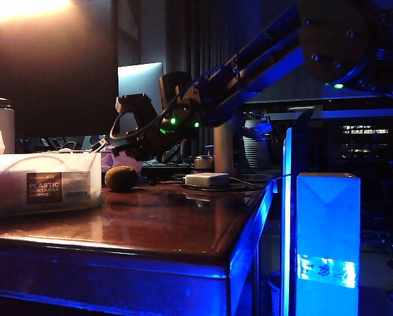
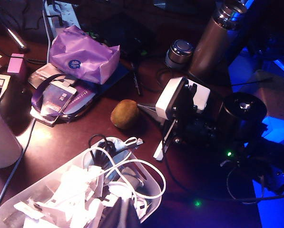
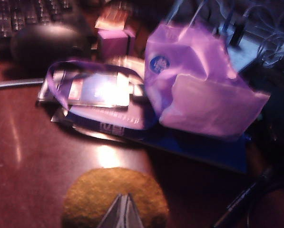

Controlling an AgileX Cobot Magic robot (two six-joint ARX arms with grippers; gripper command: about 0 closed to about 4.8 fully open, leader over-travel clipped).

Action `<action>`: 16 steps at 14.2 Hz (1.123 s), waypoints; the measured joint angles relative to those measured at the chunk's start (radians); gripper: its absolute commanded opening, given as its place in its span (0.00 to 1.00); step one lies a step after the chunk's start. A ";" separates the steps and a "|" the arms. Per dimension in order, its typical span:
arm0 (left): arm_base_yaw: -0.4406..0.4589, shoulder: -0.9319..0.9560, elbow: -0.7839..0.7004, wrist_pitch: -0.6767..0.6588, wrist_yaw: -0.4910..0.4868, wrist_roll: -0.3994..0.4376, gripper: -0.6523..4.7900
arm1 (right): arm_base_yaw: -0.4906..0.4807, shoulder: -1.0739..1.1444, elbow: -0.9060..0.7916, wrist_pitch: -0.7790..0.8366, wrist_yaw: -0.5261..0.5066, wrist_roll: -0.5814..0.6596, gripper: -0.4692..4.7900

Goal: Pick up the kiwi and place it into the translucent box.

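My right gripper (image 3: 122, 209) hangs low over the desk (image 1: 183, 230) with its fingers pressed together, holding nothing, tips just in front of the kiwi (image 3: 114, 197). The kiwi lies on the wood, just beside the box's (image 1: 45, 181) right end and apart from it, well back from the desk's front edge. The box sits by the left edge, full of white cables and paper scraps. Beyond the kiwi lie a lanyard card (image 3: 96, 90) and a purple bag (image 3: 203, 90), then a keyboard (image 3: 27, 16). My left gripper's fingers are shut on nothing.
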 measured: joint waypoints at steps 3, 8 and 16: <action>0.000 0.000 0.000 -0.005 0.000 0.000 0.11 | 0.000 0.033 -0.002 -0.002 -0.025 0.016 0.09; 0.000 0.000 0.000 -0.019 0.000 0.000 0.11 | 0.001 0.039 0.064 -0.181 -0.022 0.030 0.09; -0.035 0.154 0.001 0.185 -0.041 -0.005 0.11 | -0.005 -0.178 0.155 -0.290 0.050 0.016 0.09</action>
